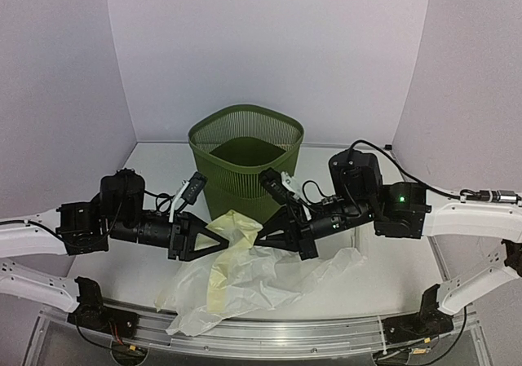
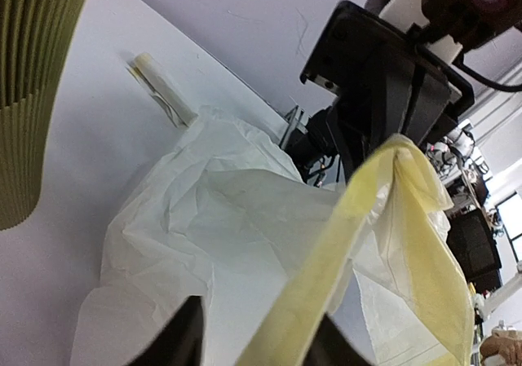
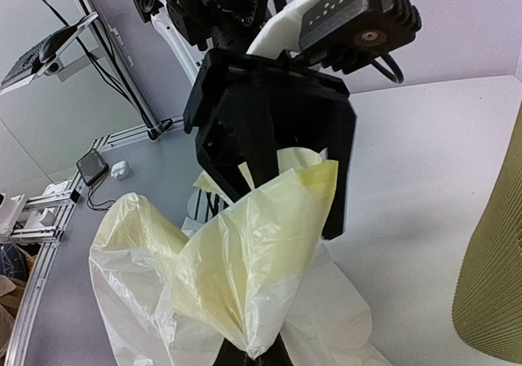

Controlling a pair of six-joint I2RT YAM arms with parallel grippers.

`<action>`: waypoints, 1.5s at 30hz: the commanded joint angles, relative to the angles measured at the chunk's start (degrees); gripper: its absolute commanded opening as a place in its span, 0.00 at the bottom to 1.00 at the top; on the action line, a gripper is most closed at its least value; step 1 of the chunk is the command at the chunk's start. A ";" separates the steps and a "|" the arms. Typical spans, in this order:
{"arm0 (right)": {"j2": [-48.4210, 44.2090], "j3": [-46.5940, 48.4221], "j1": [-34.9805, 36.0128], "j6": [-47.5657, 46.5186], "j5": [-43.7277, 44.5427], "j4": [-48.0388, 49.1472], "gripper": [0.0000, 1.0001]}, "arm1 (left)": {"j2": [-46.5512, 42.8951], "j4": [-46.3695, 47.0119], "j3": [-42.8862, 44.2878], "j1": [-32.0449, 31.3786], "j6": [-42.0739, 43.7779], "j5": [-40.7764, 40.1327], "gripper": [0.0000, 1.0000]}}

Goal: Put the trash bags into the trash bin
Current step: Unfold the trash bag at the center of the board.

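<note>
Where the overhead view looks down on the white surface (image 1: 391,284), the olive-green trash bin (image 1: 245,166) stands upright at the back centre. The pale trash bag (image 1: 245,280) lies crumpled in front of it, outside the bin. The left gripper (image 1: 222,237) and right gripper (image 1: 259,237) meet tip to tip at a raised yellowish bunch of the bag, just before the bin.

From the left wrist, the left gripper's two fingers stand apart with the bag's yellow band running between them. The band rises to a peak at the right gripper.

From the right wrist, the right gripper is pinched closed on the film at the bottom edge. The left gripper opposite straddles the raised fold, fingers spread. The bin's slatted wall shows at the right.
</note>
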 commanded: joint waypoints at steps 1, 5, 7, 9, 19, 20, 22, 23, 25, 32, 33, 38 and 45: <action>-0.42 0.53 0.10 1.07 5.43 0.36 0.00 | 0.99 3.88 3.16 -0.02 4.78 3.87 0.00; -1.24 0.16 0.10 5.12 21.43 -2.22 0.00 | -1.33 -1.30 4.39 -0.03 3.02 -14.24 0.00; -1.69 0.35 0.12 6.37 31.55 -5.88 0.00 | -3.13 -2.77 4.61 -0.03 3.35 -19.58 0.00; -2.39 0.15 0.09 5.93 37.84 -9.88 0.00 | -4.72 -3.17 4.98 -0.03 4.41 -21.55 0.00; -6.95 -0.11 -0.07 3.44 41.36 -16.45 0.02 | -2.27 -7.64 9.49 -0.03 9.16 -24.37 0.00; -7.12 0.06 -0.07 2.91 39.43 -17.01 0.00 | -2.14 -7.77 9.66 -0.03 9.67 -24.44 0.00; -7.33 0.18 -0.06 1.92 36.12 -17.22 0.00 | -1.99 -7.28 9.88 -0.03 11.00 -22.68 0.00; -7.23 0.49 -0.07 1.00 33.98 -17.22 0.00 | -1.89 -6.89 9.93 -0.03 11.78 -21.68 0.00; -6.54 1.51 -0.06 0.01 32.41 -17.22 0.00 | -1.54 -6.53 10.15 -0.03 13.22 -19.03 0.00; -6.03 4.70 -0.06 -3.17 25.63 -17.27 0.35 | 0.19 -6.26 11.59 -0.03 14.41 -19.40 0.00; -6.26 5.00 -0.07 -3.38 22.69 -17.23 0.41 | 0.52 -6.36 11.84 -0.03 14.04 -19.80 0.00; -2.66 8.47 0.15 -2.80 10.97 -17.25 0.66 | 3.47 -8.14 14.46 -0.03 10.57 -23.46 0.00; 8.42 15.50 2.88 -2.81 24.21 -17.15 0.83 | 10.22 -14.80 21.10 -0.03 4.44 -24.48 0.00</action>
